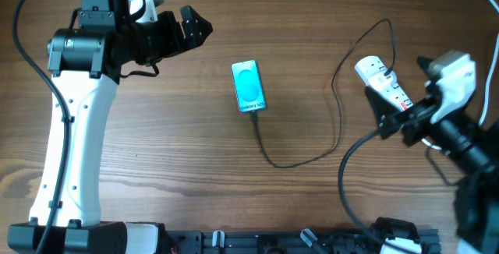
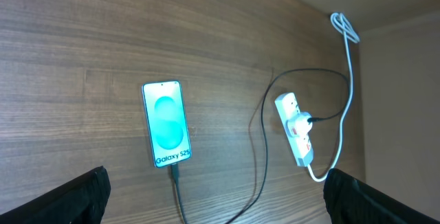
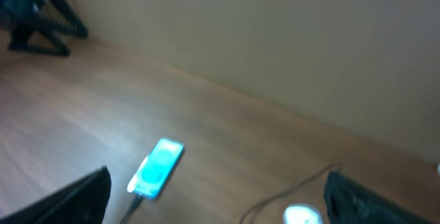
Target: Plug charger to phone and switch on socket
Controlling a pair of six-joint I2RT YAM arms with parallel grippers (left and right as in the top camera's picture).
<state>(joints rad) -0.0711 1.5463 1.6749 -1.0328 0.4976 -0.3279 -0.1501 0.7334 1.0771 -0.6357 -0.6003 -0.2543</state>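
Observation:
The phone (image 1: 249,86) lies flat mid-table, screen lit teal, with the black charger cable (image 1: 300,160) plugged into its near end. The cable loops right to a white plug on the socket (image 1: 382,82), a white power strip with red switches. The phone (image 2: 166,123), cable (image 2: 262,148) and socket (image 2: 295,131) show in the left wrist view. The phone (image 3: 156,168) is blurred in the right wrist view. My left gripper (image 1: 195,24) is open and empty, far left of the phone. My right gripper (image 1: 394,121) is open, over the socket's near end.
A thick white cord (image 2: 347,80) runs from the socket toward the table's far right corner. The left arm's white body (image 1: 74,153) fills the left side. Bare wood lies around the phone.

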